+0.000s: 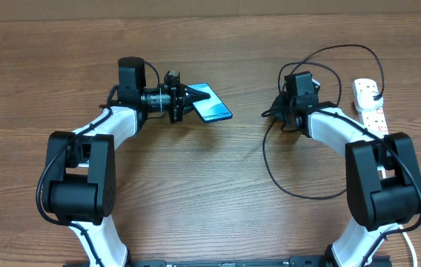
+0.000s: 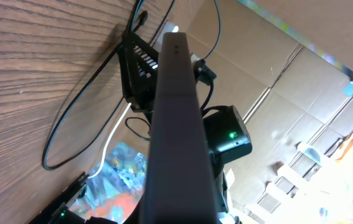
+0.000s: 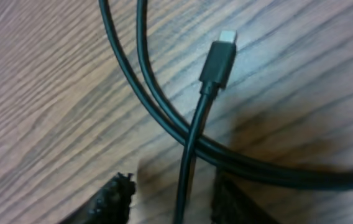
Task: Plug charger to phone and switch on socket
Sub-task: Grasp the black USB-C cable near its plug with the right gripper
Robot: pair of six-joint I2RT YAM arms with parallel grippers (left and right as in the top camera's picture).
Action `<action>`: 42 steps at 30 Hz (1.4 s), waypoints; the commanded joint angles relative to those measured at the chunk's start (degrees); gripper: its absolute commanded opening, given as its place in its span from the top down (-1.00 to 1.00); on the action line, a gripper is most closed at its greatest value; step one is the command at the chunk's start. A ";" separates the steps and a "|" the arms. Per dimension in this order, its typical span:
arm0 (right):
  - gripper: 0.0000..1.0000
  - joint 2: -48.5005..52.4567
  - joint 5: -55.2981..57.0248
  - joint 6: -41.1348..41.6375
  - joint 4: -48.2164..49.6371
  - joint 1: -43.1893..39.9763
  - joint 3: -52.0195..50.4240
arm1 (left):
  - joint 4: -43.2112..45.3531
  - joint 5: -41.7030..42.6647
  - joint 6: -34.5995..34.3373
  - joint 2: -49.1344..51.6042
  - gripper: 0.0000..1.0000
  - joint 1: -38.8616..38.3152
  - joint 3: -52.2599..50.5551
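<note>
The phone [image 1: 214, 110], cyan-blue screen showing, is held above the table left of centre with my left gripper [image 1: 196, 99] shut on its end. In the left wrist view its dark edge [image 2: 175, 118] runs straight out from the jaws. The charger's black cable [image 1: 277, 174] loops over the wood and arcs to the white socket [image 1: 371, 111], where its plug head [image 1: 374, 91] sits. My right gripper [image 3: 173, 190] is low over the connector end. The thin cable [image 3: 192, 140] runs between the two fingers [image 3: 111, 199] with a gap on each side. The connector tip [image 3: 219, 61] lies just ahead.
Two strands of the same cable [image 3: 158, 106] cross under the connector lead. The socket lies at the right edge of the table beside my right arm [image 1: 344, 133]. A cardboard wall [image 1: 210, 9] stands along the far side.
</note>
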 commanded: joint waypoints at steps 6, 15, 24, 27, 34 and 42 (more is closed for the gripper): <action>0.83 2.60 0.26 0.26 0.22 -0.04 0.31 | 0.26 2.14 1.70 -0.13 0.92 -0.17 1.44; 0.92 -5.88 -3.91 -6.05 -8.28 -0.04 0.42 | 0.28 2.97 2.56 -0.13 0.92 -0.15 1.44; 0.92 -19.08 -9.27 -15.10 -26.77 -0.02 0.39 | 0.28 3.02 3.06 -0.13 0.92 -0.15 1.44; 0.92 -18.82 -11.50 -16.48 -32.15 0.31 -2.93 | 0.28 3.02 3.67 -0.13 0.92 -0.15 1.44; 0.60 -18.73 -11.76 -16.48 -29.64 4.35 -11.85 | 0.28 2.97 3.89 -0.13 0.91 -0.11 1.44; -0.38 -18.73 -5.05 -16.22 -27.21 5.77 -10.21 | 0.28 2.58 4.09 -0.13 0.92 -0.11 1.44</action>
